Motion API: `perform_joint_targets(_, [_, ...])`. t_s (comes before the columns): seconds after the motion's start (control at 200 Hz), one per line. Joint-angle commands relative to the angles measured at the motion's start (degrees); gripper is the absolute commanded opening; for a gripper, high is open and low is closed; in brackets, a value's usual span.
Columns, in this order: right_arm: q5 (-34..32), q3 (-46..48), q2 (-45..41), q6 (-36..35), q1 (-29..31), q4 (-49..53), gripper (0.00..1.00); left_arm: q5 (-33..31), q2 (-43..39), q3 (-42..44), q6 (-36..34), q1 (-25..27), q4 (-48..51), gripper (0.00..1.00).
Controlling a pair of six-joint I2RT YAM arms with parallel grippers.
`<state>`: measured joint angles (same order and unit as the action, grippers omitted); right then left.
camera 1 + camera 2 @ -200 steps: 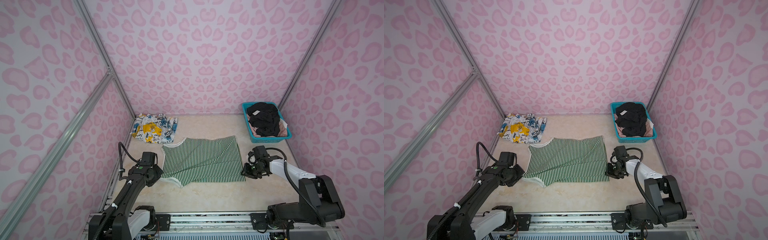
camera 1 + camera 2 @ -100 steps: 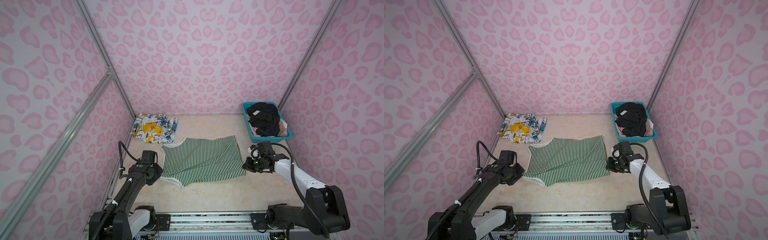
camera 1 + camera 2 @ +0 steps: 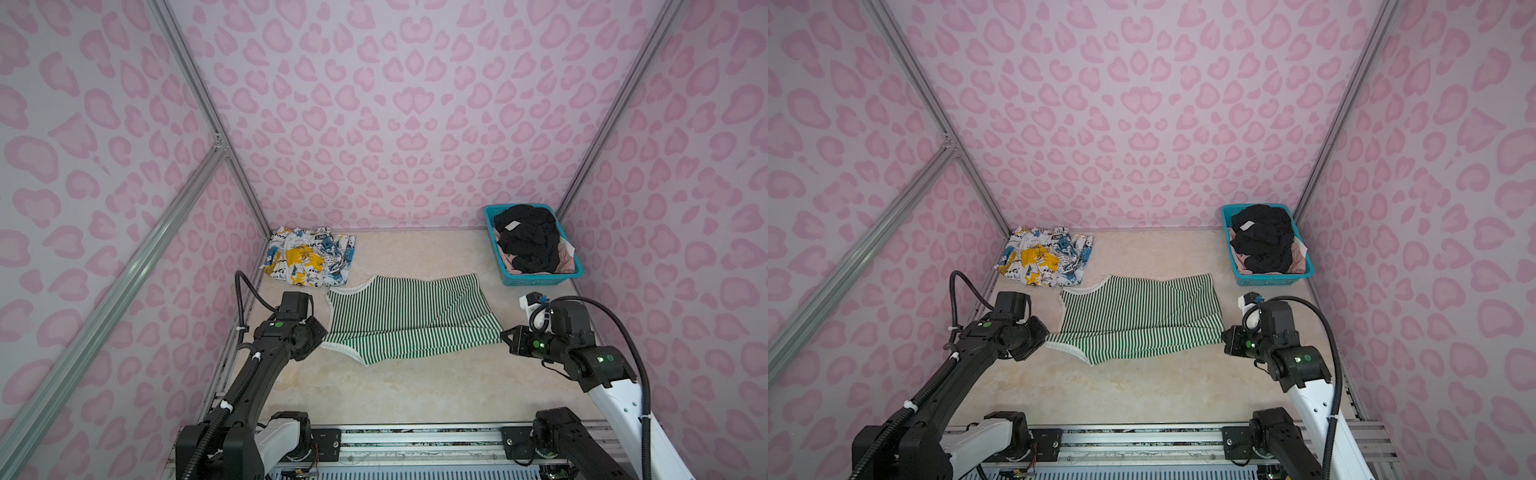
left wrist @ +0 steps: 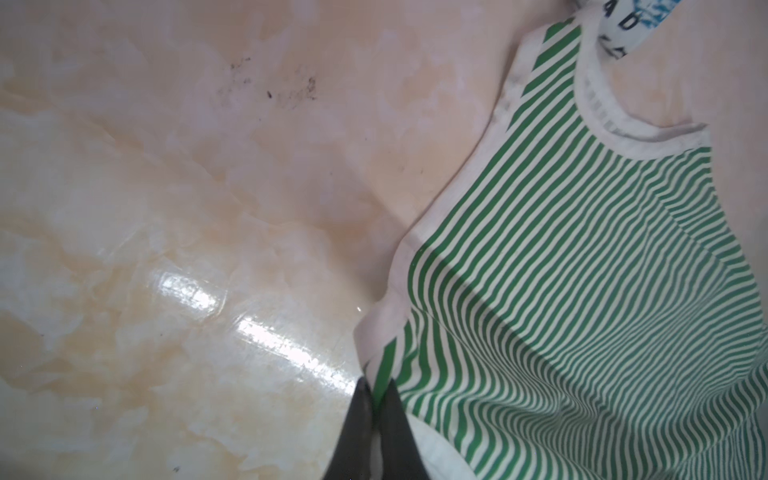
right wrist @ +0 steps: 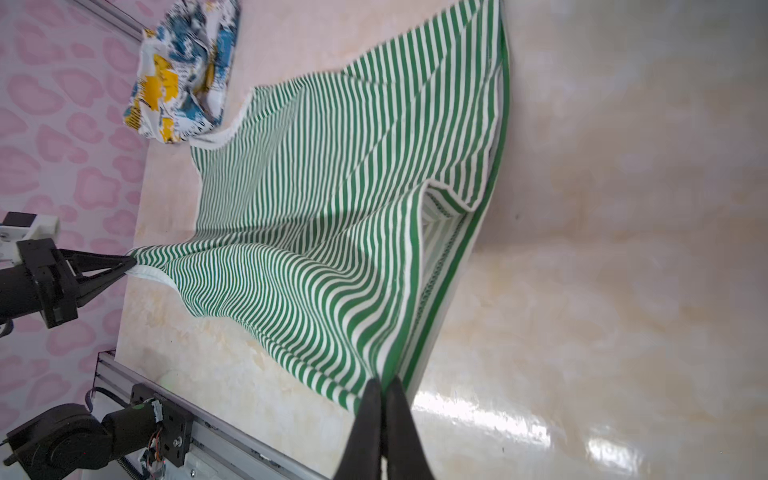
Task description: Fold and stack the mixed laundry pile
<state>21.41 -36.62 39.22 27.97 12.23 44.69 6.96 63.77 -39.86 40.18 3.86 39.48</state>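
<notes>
The green-and-white striped top (image 3: 407, 318) (image 3: 1138, 318) lies spread across the middle of the table in both top views. My left gripper (image 4: 379, 384) is shut on its white-trimmed shoulder strap at the left end (image 3: 322, 337). My right gripper (image 5: 384, 382) is shut on the near corner of its hem at the right end (image 3: 503, 334). The near edge hangs slightly raised between the two grips. A white garment with blue and yellow splashes (image 3: 309, 255) lies folded at the back left. A black garment (image 3: 525, 237) sits on a pale pink one (image 3: 565, 259) in the basket.
The teal mesh basket (image 3: 540, 278) stands at the back right by the wall. Pink patterned walls close in three sides. A metal rail (image 3: 415, 440) with both arm bases runs along the front edge.
My right gripper has closed on the striped top's hem corner and drawn it a little rightward and up. The left gripper has held its grip in place.
</notes>
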Motion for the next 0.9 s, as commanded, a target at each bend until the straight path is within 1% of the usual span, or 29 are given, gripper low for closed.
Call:
perform_joint_targets(0.0, [-0.65, 8.36, -4.94, 10.73, 0.98, 2.26, 0.00, 0.43, 0.69, 0.97, -0.28, -0.16, 0.35, 0.02])
perform_joint_targets(0.09, [-2.54, 13.50, -10.02, 14.74, 1.13, 4.55, 0.01, 0.35, 1.33, 0.44, -0.45, -0.10, 0.68, 0.05])
perform_joint_targets(0.22, [-4.13, 16.52, -15.68, 17.63, 1.13, 7.92, 0.33, -0.28, 2.82, -1.38, -1.24, -0.17, 1.66, 0.11])
perform_joint_targets(0.265, [-4.31, 16.80, -15.96, 17.63, 1.14, 8.11, 0.39, -0.41, 3.27, -1.88, -1.41, -0.21, 1.74, 0.14])
perform_joint_targets(0.33, [-4.79, 16.52, -14.14, 16.81, 1.14, 7.82, 0.41, -0.62, 4.02, -2.62, -1.81, -0.25, 1.96, 0.16])
perform_joint_targets(0.44, [-5.77, 14.66, -6.95, 13.11, 1.28, 6.79, 0.44, -1.83, 5.03, -4.61, -2.93, -0.27, 3.65, 0.23])
perform_joint_targets(0.495, [-6.54, 13.53, -3.41, 11.20, 1.33, 6.63, 0.45, -2.62, 4.99, -5.80, -3.87, -0.27, 5.28, 0.31])
perform_joint_targets(0.535, [-5.37, 13.67, -1.17, 10.90, 1.39, 4.99, 0.45, -2.79, 4.65, -6.70, -4.91, -0.26, 6.68, 0.35])
perform_joint_targets(0.55, [-5.14, 13.72, -0.58, 10.69, 1.59, 4.67, 0.45, -2.91, 4.45, -7.05, -5.34, -0.31, 7.28, 0.39])
perform_joint_targets(0.62, [-6.58, 13.16, 2.79, 10.61, 3.17, 4.42, 0.46, -2.79, 2.67, -8.38, -7.28, -0.22, 10.24, 0.49])
perform_joint_targets(0.675, [-7.94, 12.83, 4.24, 11.09, 5.06, 4.09, 0.46, -1.41, 1.20, -8.82, -8.52, 0.35, 12.28, 0.55])
perform_joint_targets(0.71, [-9.00, 12.64, 5.19, 11.51, 6.10, 3.93, 0.46, 0.17, 0.72, -8.76, -9.03, 0.98, 13.30, 0.56])
perform_joint_targets(0.785, [-9.24, 12.80, 7.44, 11.99, 7.38, 2.79, 0.47, 3.78, 0.58, -6.98, -8.69, 4.17, 13.58, 0.56])
perform_joint_targets(0.895, [-9.38, 12.44, 10.89, 12.37, 8.83, 1.85, 0.48, 6.27, 0.76, -2.43, -3.79, 13.84, 9.40, 0.56])
